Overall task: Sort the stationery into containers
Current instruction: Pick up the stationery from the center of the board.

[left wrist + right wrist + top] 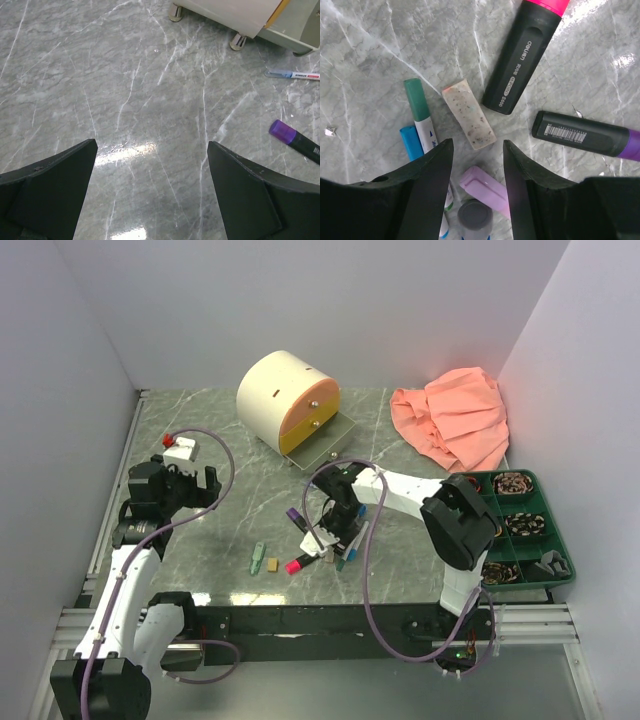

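Right claw (475, 145): about half open, low near the middle of the surface (230, 430); nothing looks clamped between its jaws.
Left claw (152, 145): spread wide and empty, over bare surface at the left.
Likely target: eraser (469, 114), tan and speckled, lying flat. This is a judgement from where the right claw hangs.
Eraser from claw: just ahead, with its near end at the gap between the fingertips.
Long axis: runs away from the claw, with the far end slanted a little left. The jaws would close across its short width, and a slight wrist turn would square them to it.
Neighbours: green-capped pen (417, 107) just left of the eraser. Pink highlighter (525, 55) ahead and to the right, near but apart. Purple highlighter (590, 135) off to the right. Lilac marker (482, 190) in the gap just behind the eraser's near end.
Risk: closing here could catch the lilac marker along with the eraser.
Nearer arm: the right one, directly over the eraser; the left is well apart from it.
Containers: cabinet (275, 390) stands at the back, beyond the right claw. Its orange drawer (300, 412) and yellow drawer (300, 440) appear shut, but the bottom drawer already stands open.
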`<control>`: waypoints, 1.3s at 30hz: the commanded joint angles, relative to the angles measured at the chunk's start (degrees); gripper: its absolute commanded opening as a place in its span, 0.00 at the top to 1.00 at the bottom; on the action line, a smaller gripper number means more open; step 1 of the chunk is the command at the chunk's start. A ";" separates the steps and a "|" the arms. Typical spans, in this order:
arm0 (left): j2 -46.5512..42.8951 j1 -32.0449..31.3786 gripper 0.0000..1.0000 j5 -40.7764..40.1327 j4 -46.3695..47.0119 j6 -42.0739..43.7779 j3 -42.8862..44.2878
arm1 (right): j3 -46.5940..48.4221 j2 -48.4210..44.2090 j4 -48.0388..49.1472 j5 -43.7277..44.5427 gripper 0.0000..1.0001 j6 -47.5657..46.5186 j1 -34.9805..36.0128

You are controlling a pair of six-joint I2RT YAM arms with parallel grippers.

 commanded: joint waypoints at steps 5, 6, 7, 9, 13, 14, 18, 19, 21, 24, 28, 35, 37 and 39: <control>-0.73 0.44 0.01 -1.16 1.67 -1.39 0.20 | 2.48 1.25 -1.20 0.71 0.48 -1.87 1.83; -0.56 0.44 0.01 -1.34 1.67 -1.39 0.20 | 1.87 1.25 -1.11 0.88 0.49 -1.96 2.01; -0.56 0.44 0.00 -1.25 1.67 -1.39 0.11 | 1.51 1.16 -1.11 0.80 0.50 -2.57 2.18; -0.38 0.44 0.00 -1.34 1.93 -1.39 0.03 | 0.29 0.72 -0.33 0.71 0.50 -3.01 2.53; 0.06 0.44 0.00 -1.17 2.37 -1.74 -0.33 | -0.60 0.90 0.47 1.59 0.55 -2.84 3.50; 0.06 0.44 0.01 -1.16 2.37 -1.83 -0.33 | -0.78 1.07 0.47 2.20 0.56 -2.66 3.68; 0.32 0.44 0.01 -1.16 2.46 -2.09 -0.33 | -2.61 1.51 2.39 4.48 0.57 -2.14 3.85; 0.41 0.44 0.01 -1.16 2.29 -2.01 -0.24 | -2.80 1.51 2.58 4.84 0.61 -2.13 3.77; 0.59 0.44 0.00 -1.25 2.46 -2.18 -0.15 | -2.89 1.69 3.10 5.63 0.64 -1.09 3.85; 0.59 0.44 0.01 -0.99 3.34 -2.71 -0.41 | -3.59 1.78 4.77 6.86 0.62 0.67 3.77; 0.76 0.52 0.01 -0.72 3.78 -2.62 0.11 | -1.84 0.82 3.90 6.51 0.78 4.27 3.24; 2.69 0.44 0.00 0.33 3.95 -1.48 2.83 | 5.27 -9.11 -2.15 5.54 0.84 9.20 -1.15; 3.75 0.44 0.01 0.77 4.83 -2.18 4.41 | 6.86 -11.14 -3.22 5.89 0.84 10.17 -2.12; 5.59 0.44 0.01 1.38 5.97 -2.45 6.08 | 9.50 -11.93 -4.27 6.16 0.84 11.40 -3.79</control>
